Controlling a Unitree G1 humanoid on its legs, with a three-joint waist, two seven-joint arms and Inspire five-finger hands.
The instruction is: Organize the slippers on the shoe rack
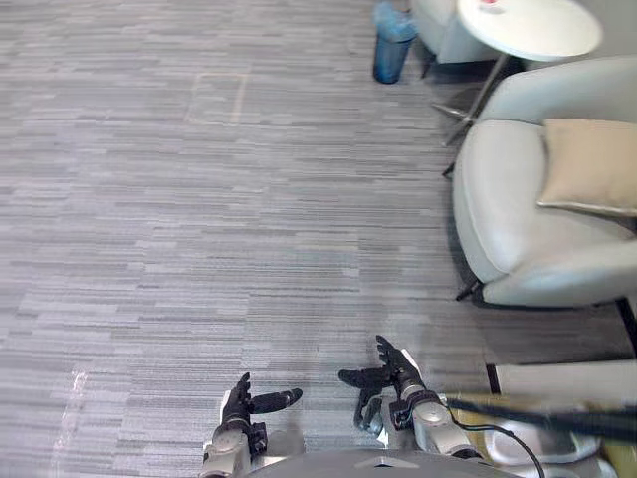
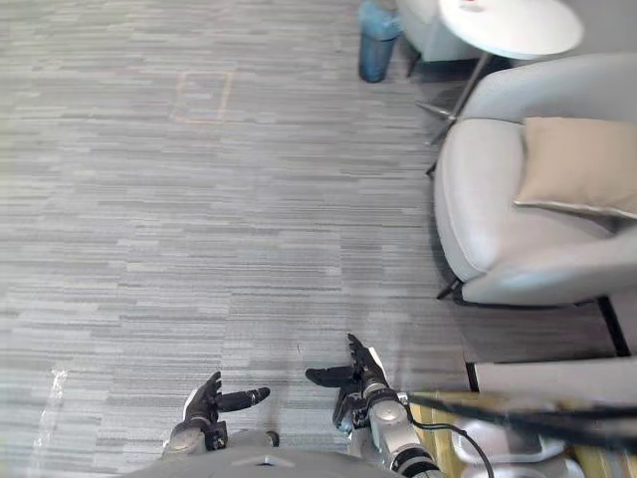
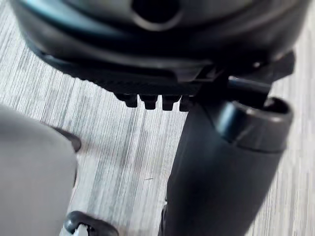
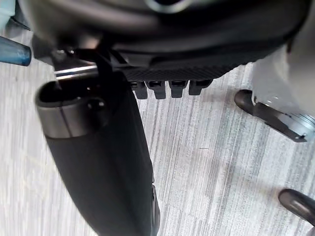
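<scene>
My left hand (image 1: 241, 403) hangs low at the bottom of the eye views over grey carpet, fingers straight and thumb out, holding nothing. My right hand (image 1: 393, 376) is a little to its right, also open and empty, thumb pointing toward the left hand. In the left wrist view the left hand (image 3: 221, 162) shows its thumb and short fingertips above bare carpet. In the right wrist view the right hand (image 4: 103, 162) looks the same way. I see pale slippers on a wooden shoe rack at the lower right of the eye views.
A pale grey armchair (image 1: 518, 219) with a beige cushion (image 1: 592, 164) stands at the right. Behind it are a round white side table (image 1: 528, 25) and a blue bin (image 1: 393, 45). A light-coloured edge (image 1: 562, 383) lies at the lower right.
</scene>
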